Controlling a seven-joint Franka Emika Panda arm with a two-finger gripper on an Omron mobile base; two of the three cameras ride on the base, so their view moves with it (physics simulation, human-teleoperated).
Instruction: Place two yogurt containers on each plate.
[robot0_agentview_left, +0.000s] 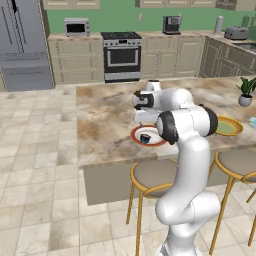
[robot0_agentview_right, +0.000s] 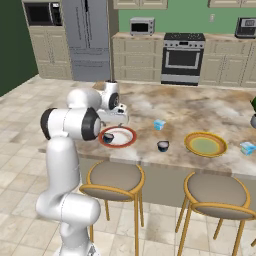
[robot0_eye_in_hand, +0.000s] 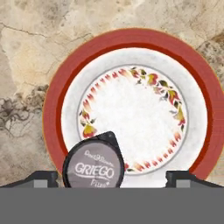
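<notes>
Gripper (robot0_eye_in_hand: 112, 178) above red-rimmed plate (robot0_eye_in_hand: 52, 127), fingertips (robot0_eye_in_hand: 43, 178) spread wide, holding nothing. Dark yogurt cup (robot0_eye_in_hand: 93, 167) on plate between fingertips, nearer left one.

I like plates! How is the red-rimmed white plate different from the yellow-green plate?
The round white plate with the orange-red rim holds one dark yogurt cup with a grey lid; the round yellow-green plate with the golden rim holds none. The white plate has a ring of leafy decoration; the yellow-green plate looks plain. Both lie flat on the marble counter.

even, bright rendered light; soft shadows
</notes>
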